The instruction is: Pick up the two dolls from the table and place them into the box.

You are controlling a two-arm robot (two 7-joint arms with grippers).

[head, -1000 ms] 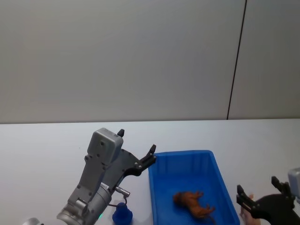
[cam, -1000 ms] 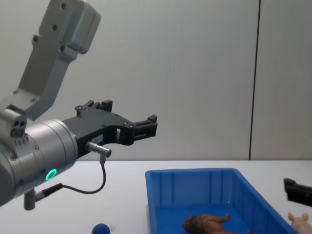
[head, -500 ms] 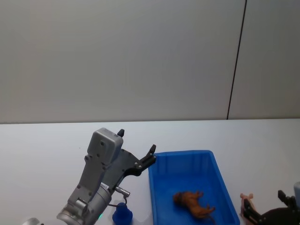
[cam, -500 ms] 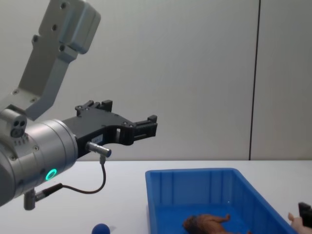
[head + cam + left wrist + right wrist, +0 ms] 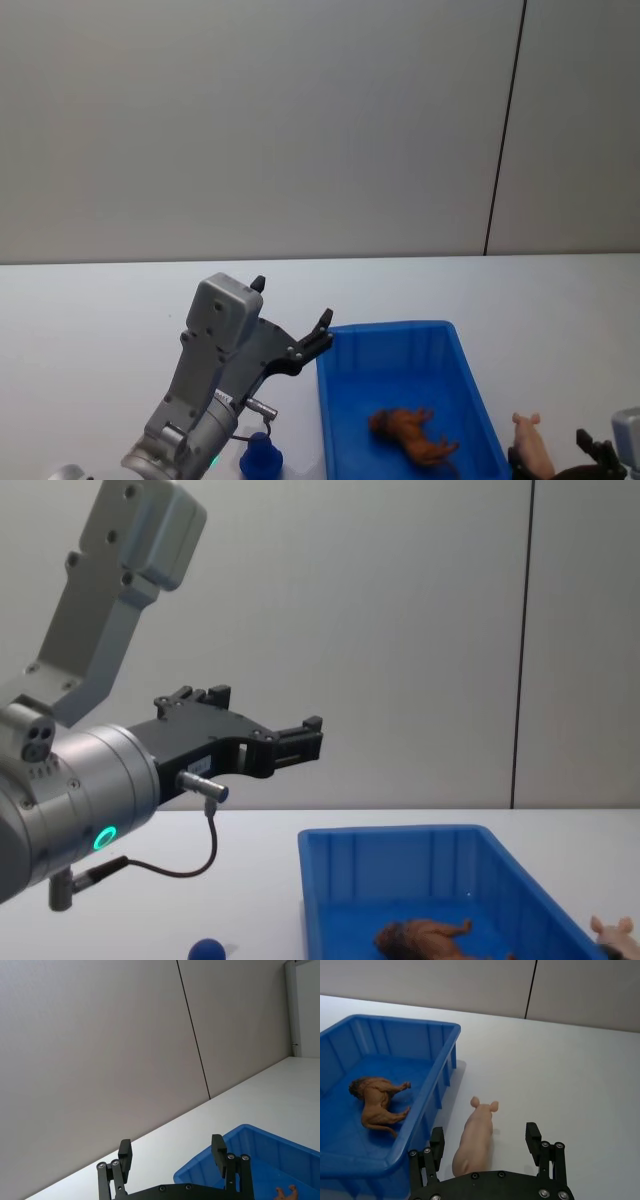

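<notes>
- The pink pig (image 5: 472, 1142) was on the white worktop (image 5: 560, 1075). It was just to the right of the blue box (image 5: 400, 1024), close to the box's right wall, and not in it.
- The pig's head, with its two pointed ears, pointed to the far side of the worktop.
- The right tool (image 5: 485, 1134) was low down at the near right of the worktop. The pig's back end was between its two black fingers (image 5: 436, 1139).
- Those fingers were spread wide, one on each side of the pig. They did not touch it.
- The brown lion (image 5: 377, 1105) was inside the box, on the blue floor, toward the near end. It looked to be lying on its side, with its maned head to the left.
- The box sat on the worktop in the near middle, with its long sides running from near to far.
- The left tool (image 5: 171, 1145) was up in the air, to the left of the box and close to its far left corner.
- Its two black fingers were spread apart too, and nothing was between them.
- A small blue thing (image 5: 260, 457) sat on the worktop near the front, left of the box and under the left arm. I could not tell what it was.
- A plain grey wall (image 5: 250, 130) stood behind the worktop. A thin dark line ran up it on the right.
</notes>
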